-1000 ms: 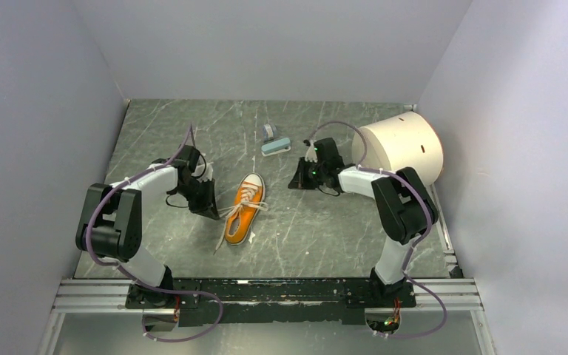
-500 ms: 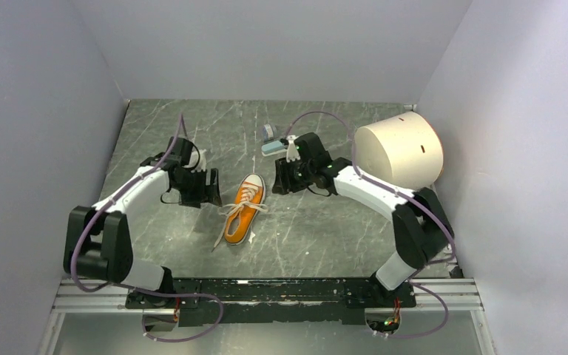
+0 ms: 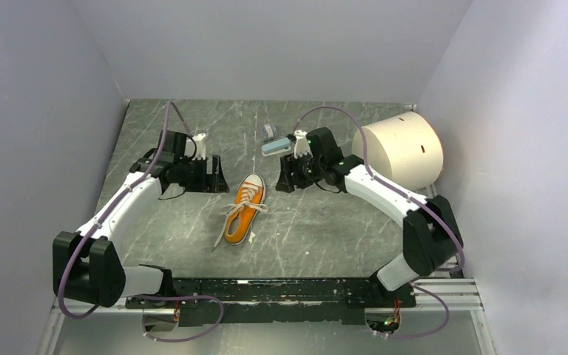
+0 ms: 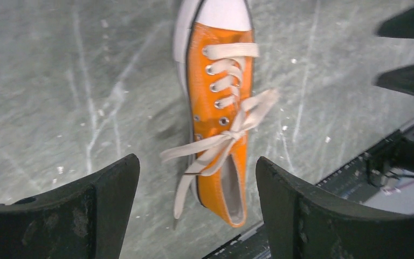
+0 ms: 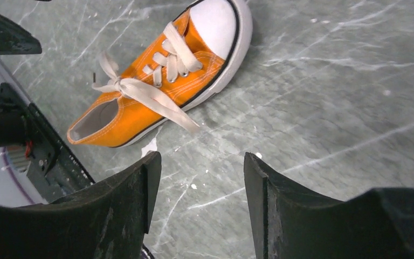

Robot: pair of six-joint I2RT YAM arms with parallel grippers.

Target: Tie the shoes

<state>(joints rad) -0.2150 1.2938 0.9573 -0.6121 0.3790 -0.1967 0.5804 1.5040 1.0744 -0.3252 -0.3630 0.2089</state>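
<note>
The shoes are one small orange sneaker with a white toe cap, lying on the grey marbled table with its toe toward the back. Its cream laces cross in a loose knot over the tongue, and one end trails off toward the heel. My left gripper hovers open just left of the toe, holding nothing. In the left wrist view the shoe shows between its fingers. Right of the toe, my right gripper is open and empty. In its view the shoe lies beyond the fingertips.
A large cream cylinder lies on its side at the back right. A small teal and grey object sits behind the right gripper. A black and metal rail runs along the near edge. Pale walls close in three sides.
Both grippers went from shut to open. The left gripper moved toward the back, away from the shoe's side. The right gripper rose, staying right of the toe. The shoe has not moved.
</note>
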